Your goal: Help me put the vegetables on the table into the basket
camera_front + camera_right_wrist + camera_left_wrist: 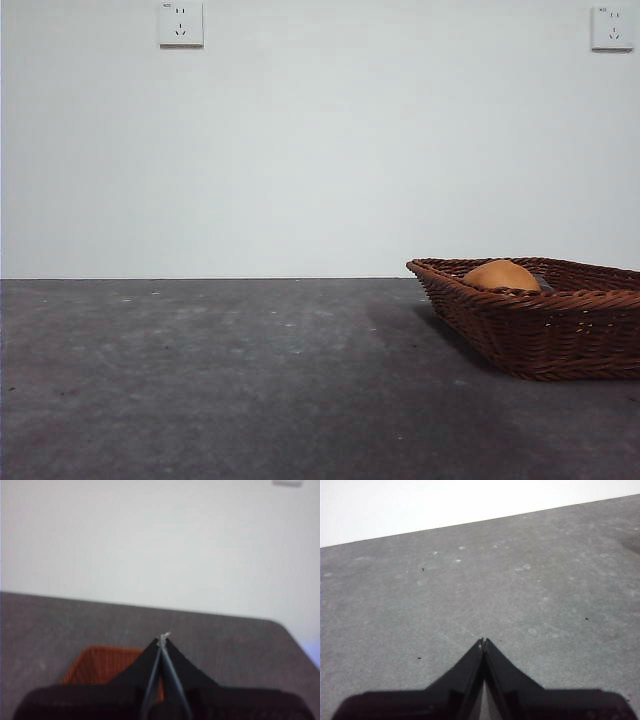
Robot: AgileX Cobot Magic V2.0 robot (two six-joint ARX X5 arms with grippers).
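Inside the basket point(560, 335), at the table's point(220, 380) right, lies the potato point(501, 275). Above bare table, my left gripper point(483, 642) has its jaws pressed together, empty. My right gripper point(163, 639), likewise closed and empty, hangs high, short of the basket.

Soft, even light fills the front view; the dark reddish-brown woven wicker basket point(560, 325) casts a faint shadow leftward on the matte dark grey table point(220, 380). The right wrist view is blurred throughout.

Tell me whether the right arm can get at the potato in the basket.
Probably yes: the potato lies uncovered in the open basket, and the right gripper, jaws shut, hangs high and short of that basket with nothing between.
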